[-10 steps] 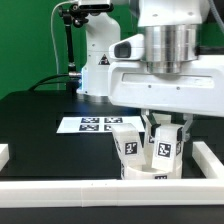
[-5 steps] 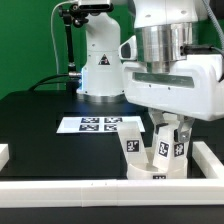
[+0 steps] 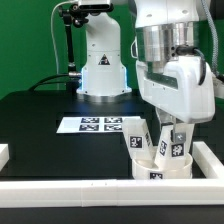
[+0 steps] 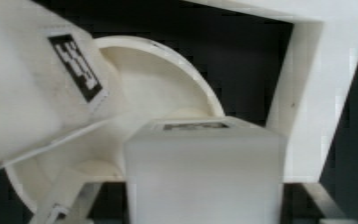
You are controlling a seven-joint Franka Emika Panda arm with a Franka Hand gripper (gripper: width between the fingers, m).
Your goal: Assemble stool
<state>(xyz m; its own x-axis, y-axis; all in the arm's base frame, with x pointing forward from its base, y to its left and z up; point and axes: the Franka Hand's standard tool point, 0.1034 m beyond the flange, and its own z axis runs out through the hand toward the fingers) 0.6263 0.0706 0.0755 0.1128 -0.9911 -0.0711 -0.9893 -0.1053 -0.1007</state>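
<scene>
The round white stool seat [image 3: 160, 172] lies near the exterior view's front right, by the rim bars. One white leg [image 3: 134, 141] with a marker tag stands on it, tilted. My gripper [image 3: 173, 136] is shut on a second tagged leg [image 3: 177, 149] and holds it upright on or just over the seat, beside the first leg. In the wrist view the held leg [image 4: 202, 165] fills the lower middle between my fingers [image 4: 202, 212]. The seat's curved rim [image 4: 167, 85] lies behind it, and the other leg [image 4: 34, 90] leans close by.
The marker board [image 3: 98, 124] lies on the black table behind the seat. Long white rim bars run along the front [image 3: 90, 190] and the exterior view's right [image 3: 210, 155], the right one also in the wrist view [image 4: 309, 70]. The arm's white base [image 3: 102, 60] stands at the back.
The arm has turned at the wrist. The held leg has shifted slightly right with it. The other leg has shifted right with the seat.
</scene>
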